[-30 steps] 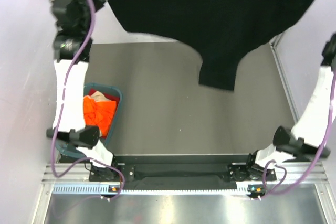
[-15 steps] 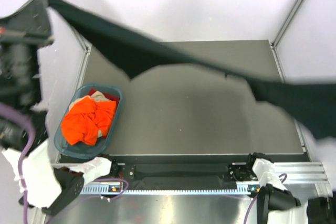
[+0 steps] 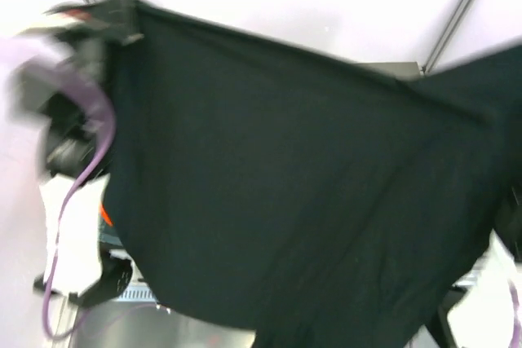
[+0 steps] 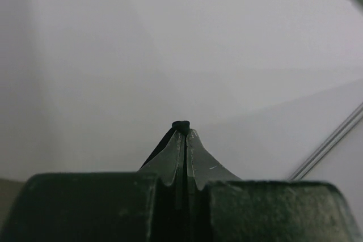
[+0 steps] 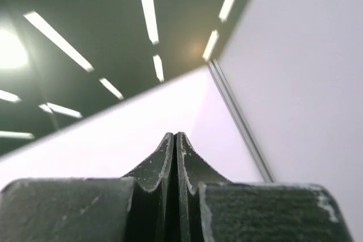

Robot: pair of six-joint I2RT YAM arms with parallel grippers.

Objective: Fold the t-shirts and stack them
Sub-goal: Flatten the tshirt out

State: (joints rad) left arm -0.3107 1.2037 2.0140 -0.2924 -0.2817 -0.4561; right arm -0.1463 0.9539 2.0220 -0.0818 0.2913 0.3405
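I hold the big black shirt [image 3: 302, 185] up in the air, spread wide like a curtain. It is soft, plain cloth, and it looks blurry. It hides nearly all of the table [image 3: 391, 69]. Only a thin grey strip of that peeks out at the far right. The shirt's top edge runs in a slanted line from the far left, and its right side goes off past the right edge.

My left gripper [image 4: 182, 133] is up at the far left corner of the shirt. Its two thin grey fingers are pressed tight together. A small black lump of cloth sticks out at their tips, so they are pinching the shirt.

My right gripper [image 5: 174, 138] is squeezed tight too, finger against finger. I cannot tell if it has any cloth in it.

A tiny bit of the bright orange shirt [image 3: 104, 214] shows at the left, just beside the black shirt's edge. A smooth purple cable [image 3: 108, 120] hangs in a loop along my left arm.
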